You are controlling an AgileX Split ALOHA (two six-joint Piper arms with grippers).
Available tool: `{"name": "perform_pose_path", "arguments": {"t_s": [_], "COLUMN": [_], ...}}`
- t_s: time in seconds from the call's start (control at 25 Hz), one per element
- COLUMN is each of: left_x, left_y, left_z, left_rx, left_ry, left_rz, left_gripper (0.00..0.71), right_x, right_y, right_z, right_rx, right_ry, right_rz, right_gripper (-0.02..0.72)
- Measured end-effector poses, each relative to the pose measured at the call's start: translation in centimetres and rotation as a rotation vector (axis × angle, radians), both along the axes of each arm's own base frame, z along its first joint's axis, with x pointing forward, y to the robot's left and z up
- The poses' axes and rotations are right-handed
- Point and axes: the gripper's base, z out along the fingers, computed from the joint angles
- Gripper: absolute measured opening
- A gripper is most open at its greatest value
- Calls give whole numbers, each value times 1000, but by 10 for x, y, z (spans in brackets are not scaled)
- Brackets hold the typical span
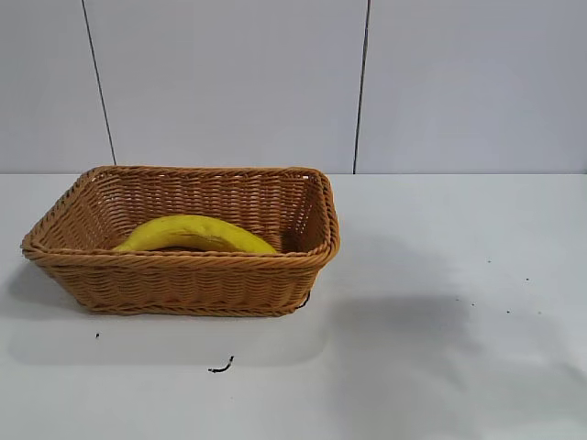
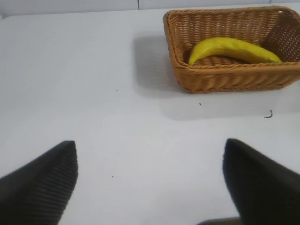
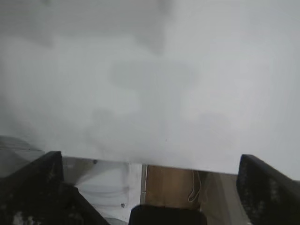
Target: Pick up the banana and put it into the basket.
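Banana lies inside the basket, at the left centre of the exterior frame, curved along the near wall, so the task looks done. Neither arm shows in that view. The left gripper hangs over bare table with fingers spread wide, holding nothing; the right gripper is equally wide and empty above the table edge. Little can go wrong now, unless a stray reach nudges the basket.
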Motion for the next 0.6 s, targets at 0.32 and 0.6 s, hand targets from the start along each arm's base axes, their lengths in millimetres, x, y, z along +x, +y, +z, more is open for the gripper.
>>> {"name": "perform_pose_path", "arguments": {"t_s": [0.32, 0.6], "left_x": [0, 0], "left_y": [0, 0], "left_z": [0, 0], "left_rx": [0, 0], "left_ry": [0, 0], "left_rz": [0, 0], "left_gripper": [635, 635], "right_x": [-71, -119], "right_y": [2, 3], "right_z": [13, 24], "right_rx": [-31, -44], "right_ry": [-435, -748], "right_rz": [22, 19], "right_gripper": [689, 689]}}
